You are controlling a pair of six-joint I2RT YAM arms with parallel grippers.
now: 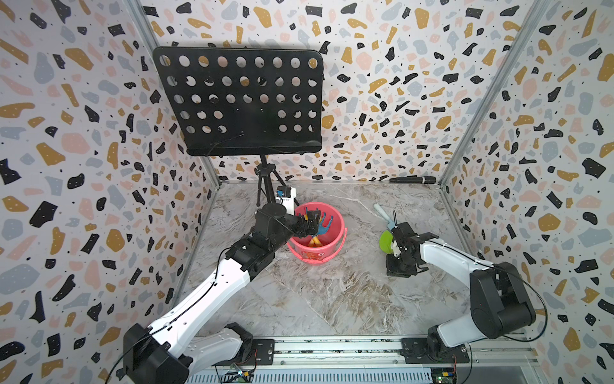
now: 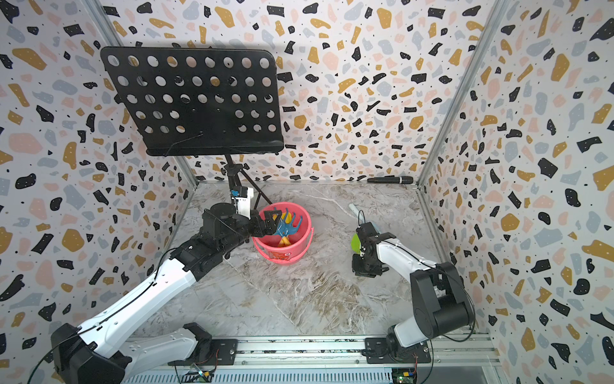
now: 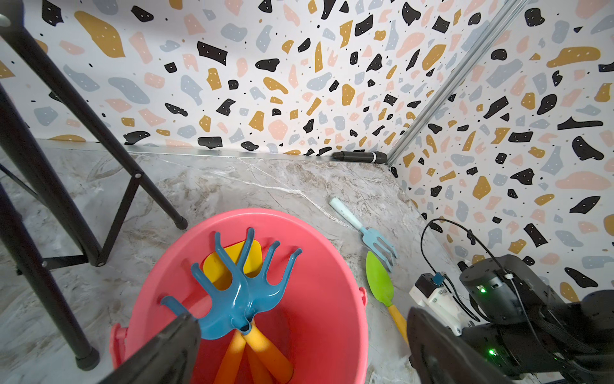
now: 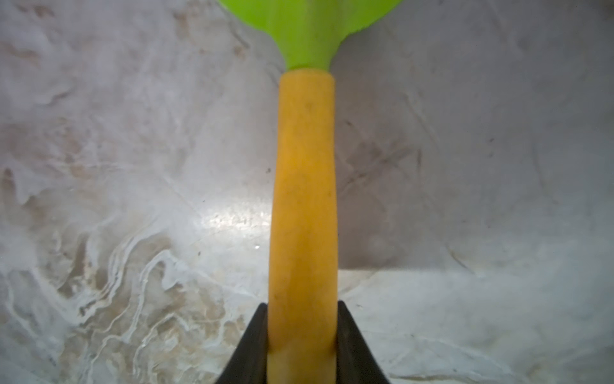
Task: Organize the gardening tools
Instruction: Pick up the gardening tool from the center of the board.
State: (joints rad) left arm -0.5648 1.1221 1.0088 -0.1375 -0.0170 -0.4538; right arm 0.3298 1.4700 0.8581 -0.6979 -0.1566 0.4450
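**Right claw clamps the spade handle while the left hangs open over the bucket**

The right gripper (image 4: pixel 302 319) is closed on the yellow-orange handle of the green spade (image 4: pixel 309 30). Its two black fingers press the handle from either side, near the end away from the blade. Gripping there leaves the wide blade free, which I judge suits dropping the spade handle-first into the bucket (image 1: pixel 312 256). The spade lies on the right side of the table and seems not yet lifted. The right arm reaches in from the near right, with its wrist bent steeply down over the handle.

The pale-blue rake (image 3: pixel 375 239) lies loose on the table just beyond the spade's tip, its white handle pointing toward the far wall.

The left gripper (image 3: pixel 299 319) hangs over the near-left rim of the bucket with its fingers spread wide and nothing between them. Below it, the blue rakes (image 3: pixel 239 292) and the yellow shovel (image 3: pixel 219 269) stand heads-up in the bucket, handles down. The left arm stretches from the near left and slopes down toward the bucket.

By my count three tools are stowed and two remain outside.
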